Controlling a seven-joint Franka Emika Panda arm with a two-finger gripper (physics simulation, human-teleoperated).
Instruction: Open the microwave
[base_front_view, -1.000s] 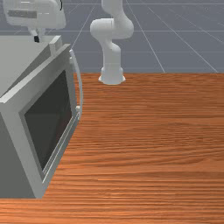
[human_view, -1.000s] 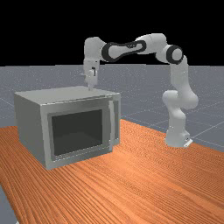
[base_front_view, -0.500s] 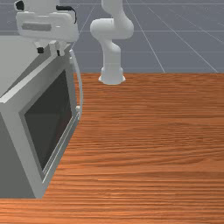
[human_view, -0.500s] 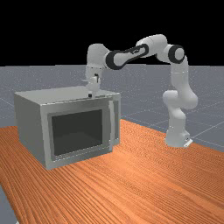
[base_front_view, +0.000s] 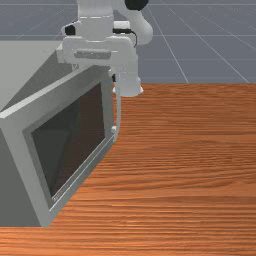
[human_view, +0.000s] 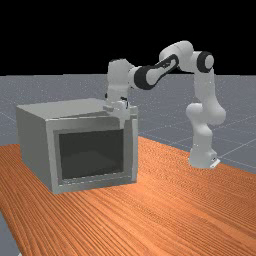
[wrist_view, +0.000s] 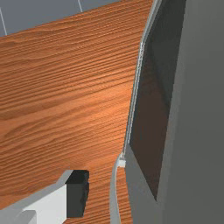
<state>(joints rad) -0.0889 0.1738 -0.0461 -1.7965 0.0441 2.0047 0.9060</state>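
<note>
The grey microwave (base_front_view: 15, 70) has its door (base_front_view: 75, 90) partly open, swung out toward the front view's right. In the front view my gripper (base_front_view: 95, 72) is at the top of the door's free end, open, with one finger behind the door and the other near the upper part of the handle (base_front_view: 118, 107). In the far view the gripper (human_view: 122, 121) is in front of the door's upper right corner. In the wrist view, at the gripper (wrist_view: 112, 192), one fingertip (wrist_view: 78, 192) stands apart from the curved handle (wrist_view: 113, 190); the door hides the other.
The arm's base (base_front_view: 128, 86) stands at the table's back edge in the front view. Wooden table (base_front_view: 190, 160) extends from the door toward the front view's right. The microwave's body fills the front view's left.
My hand has moved toward the front view's right and lower, toward the far view's right. The microwave door has swung outward with it, widening the gap behind it.
</note>
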